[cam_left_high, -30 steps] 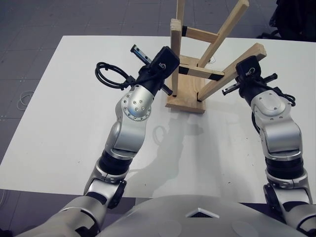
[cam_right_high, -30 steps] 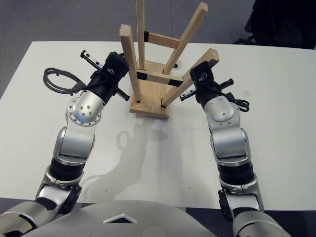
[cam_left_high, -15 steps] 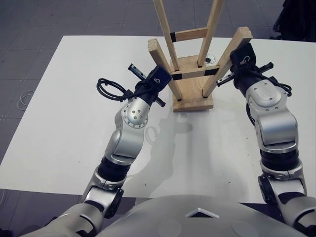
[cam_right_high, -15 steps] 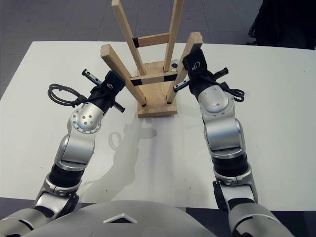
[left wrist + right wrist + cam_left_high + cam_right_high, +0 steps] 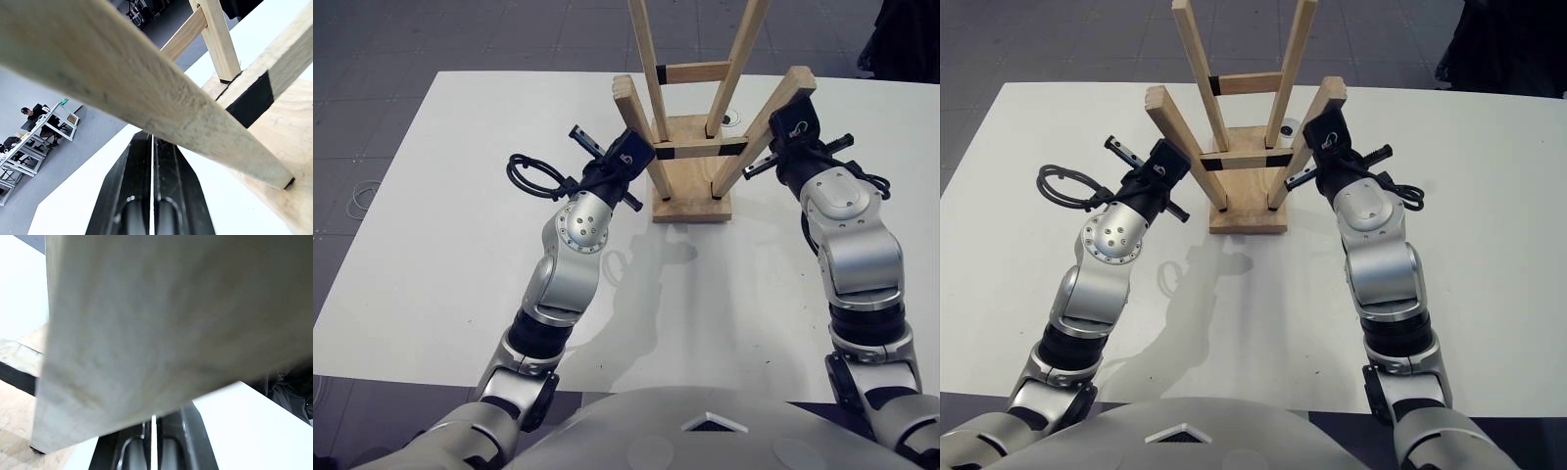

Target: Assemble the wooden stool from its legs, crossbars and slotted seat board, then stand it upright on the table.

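1. The stool [image 5: 693, 147] stands upside down near the far middle of the table [image 5: 460, 245], with the seat board [image 5: 691, 201] flat on the surface.
2. All four legs [image 5: 642, 137] point upward and splay outward. Two crossbars [image 5: 700, 149] with black-taped ends join them.
3. My left gripper [image 5: 152, 143] sits partway up the outer side of the near left leg, well above the seat board. Its fingers are pressed together and grasp nothing.
4. My right gripper [image 5: 153, 440] sits at the outer side of the near right leg [image 5: 749, 142], at about the same height. Its fingers are likewise closed on themselves.
5. I cannot tell whether either gripper touches its leg.
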`<state>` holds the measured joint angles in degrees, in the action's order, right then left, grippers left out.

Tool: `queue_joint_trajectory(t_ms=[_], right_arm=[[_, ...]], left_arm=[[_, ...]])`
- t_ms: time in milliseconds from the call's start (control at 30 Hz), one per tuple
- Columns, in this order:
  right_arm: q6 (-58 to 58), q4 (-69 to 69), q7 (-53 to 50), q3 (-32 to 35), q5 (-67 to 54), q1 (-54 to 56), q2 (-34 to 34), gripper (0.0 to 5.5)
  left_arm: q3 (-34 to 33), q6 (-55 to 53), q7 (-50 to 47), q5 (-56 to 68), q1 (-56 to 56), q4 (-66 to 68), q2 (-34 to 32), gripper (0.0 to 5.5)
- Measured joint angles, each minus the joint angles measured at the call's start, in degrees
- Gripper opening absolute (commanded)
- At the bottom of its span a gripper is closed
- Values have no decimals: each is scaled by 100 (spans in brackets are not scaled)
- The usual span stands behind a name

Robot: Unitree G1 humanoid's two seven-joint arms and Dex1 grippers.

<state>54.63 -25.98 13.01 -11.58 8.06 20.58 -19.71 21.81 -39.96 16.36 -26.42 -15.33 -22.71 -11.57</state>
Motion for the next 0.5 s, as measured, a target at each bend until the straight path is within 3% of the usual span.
queue_joint_trajectory(t_ms=[200,367,500], right_arm=[[-238,401,467,668,-558,-243,-29,13],[-365,665,625,1093,-739,-604,-286,13],[39,679,702,1277,-1068,-709,-248,13]], left_arm=[[-130,444,133,304,302,-268,-132,10],[-959,798,207,631,1108,-587,-642,10],[-1362,946,159,910,1162,-484,-671,10]])
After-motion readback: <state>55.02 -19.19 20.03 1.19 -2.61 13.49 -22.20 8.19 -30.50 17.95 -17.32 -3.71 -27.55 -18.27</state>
